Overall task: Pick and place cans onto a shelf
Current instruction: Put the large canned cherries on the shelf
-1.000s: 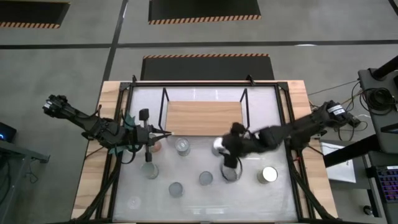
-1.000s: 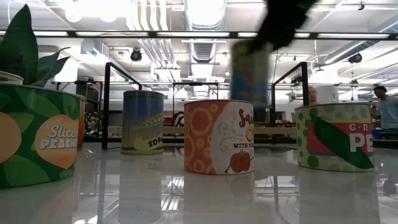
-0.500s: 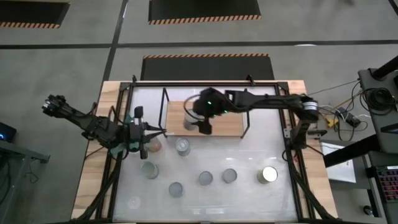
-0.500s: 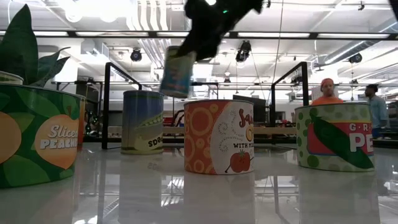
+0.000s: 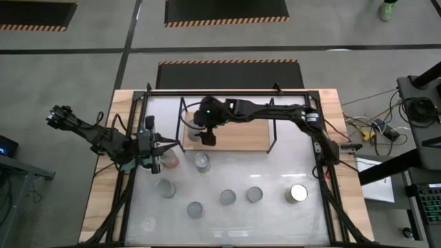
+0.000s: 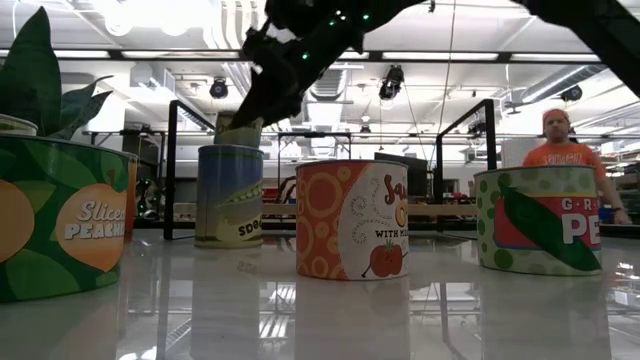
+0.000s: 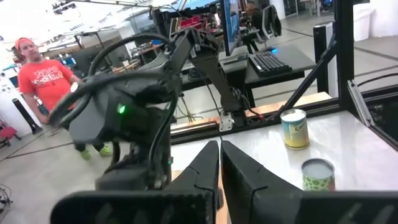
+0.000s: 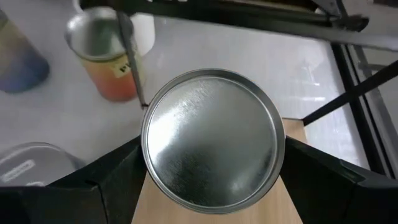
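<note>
Glossy white counter (image 5: 275, 172) with a wood border, seven loose cans (image 5: 254, 195) on it, a concrete floor around it, and a person in an orange shirt (image 6: 568, 160) back in the open lab. The right tool (image 5: 204, 129) is over the left end of the shelf (image 5: 238, 131), spread wide and clamped around a silver-topped can (image 8: 212, 139) above the board. The left tool (image 7: 219, 163) is pinched closed and empty beside a reddish can (image 5: 171, 161) on the counter's left side.

Black jointed arms, green indicator light, dark flat-sided fingers (image 8: 112, 180).
</note>
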Robot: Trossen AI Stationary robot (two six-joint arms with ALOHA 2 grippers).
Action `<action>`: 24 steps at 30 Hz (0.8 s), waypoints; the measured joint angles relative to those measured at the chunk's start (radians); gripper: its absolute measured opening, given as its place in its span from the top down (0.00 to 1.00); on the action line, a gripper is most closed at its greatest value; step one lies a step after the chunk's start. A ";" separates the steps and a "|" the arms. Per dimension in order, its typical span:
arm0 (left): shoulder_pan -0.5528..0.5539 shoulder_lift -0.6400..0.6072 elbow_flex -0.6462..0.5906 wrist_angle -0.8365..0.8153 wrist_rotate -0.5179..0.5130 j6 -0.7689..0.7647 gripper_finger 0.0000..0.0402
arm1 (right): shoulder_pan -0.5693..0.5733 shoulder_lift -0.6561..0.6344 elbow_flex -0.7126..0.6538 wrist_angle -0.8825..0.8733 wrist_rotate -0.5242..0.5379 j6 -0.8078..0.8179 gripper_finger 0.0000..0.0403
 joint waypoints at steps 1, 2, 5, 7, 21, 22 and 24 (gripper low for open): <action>0.000 0.000 0.000 0.000 0.000 0.000 1.00 | 0.000 0.015 0.022 -0.018 0.000 -0.003 0.21; 0.000 -0.001 0.000 -0.001 0.000 0.000 1.00 | 0.000 0.029 0.044 -0.031 0.000 -0.006 0.21; 0.000 -0.002 -0.001 -0.001 0.000 0.000 1.00 | 0.001 0.063 0.088 -0.072 0.000 -0.006 0.21; 0.000 -0.002 -0.001 -0.002 0.000 0.000 1.00 | 0.001 0.081 0.104 -0.091 0.000 -0.007 0.21; 0.000 0.001 -0.001 -0.008 0.000 0.000 1.00 | 0.001 0.095 0.107 -0.112 0.002 -0.014 0.15; 0.000 0.002 -0.001 -0.008 0.000 0.000 1.00 | 0.001 0.095 0.107 -0.112 0.002 -0.014 0.13; 0.000 0.003 -0.001 -0.008 0.000 0.000 1.00 | 0.001 0.093 0.107 -0.112 0.003 -0.015 0.10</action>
